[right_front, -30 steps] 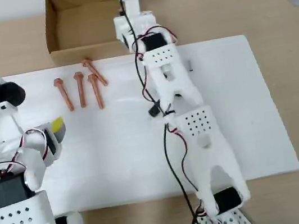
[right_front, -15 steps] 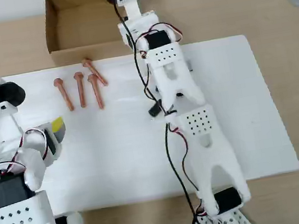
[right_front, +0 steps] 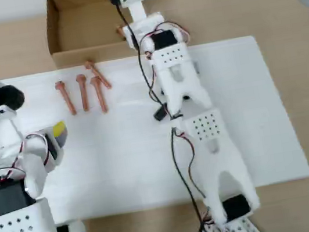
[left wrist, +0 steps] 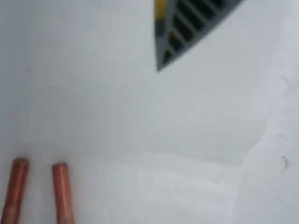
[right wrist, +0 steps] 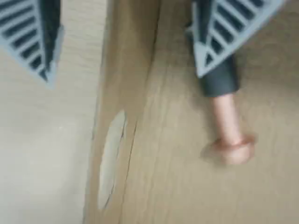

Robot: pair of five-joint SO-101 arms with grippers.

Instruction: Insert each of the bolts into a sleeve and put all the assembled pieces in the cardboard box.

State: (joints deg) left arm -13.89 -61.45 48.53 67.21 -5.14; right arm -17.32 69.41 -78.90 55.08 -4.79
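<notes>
the right gripper's (right wrist: 124,74) fingers (right wrist: 224,28) stand wide apart, astride the right wall of the cardboard box (right wrist: 126,93), one outside and one inside. at the inner finger's tip a bolt (right wrist: 229,126) sits in a black sleeve (right wrist: 219,79), inside the box. four bare bolts (right_front: 83,92) lie on the white mat (right_front: 230,110) just near of the box. the left gripper (right_front: 57,137) hangs over the mat's left part; i can't tell how it's set.

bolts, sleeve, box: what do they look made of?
Bolts: copper-coloured and smooth; metal or plastic, can't tell. Sleeve: matte dark grey, probably rubber or plastic. Cardboard box: plain brown board, unprinted walls.
</notes>
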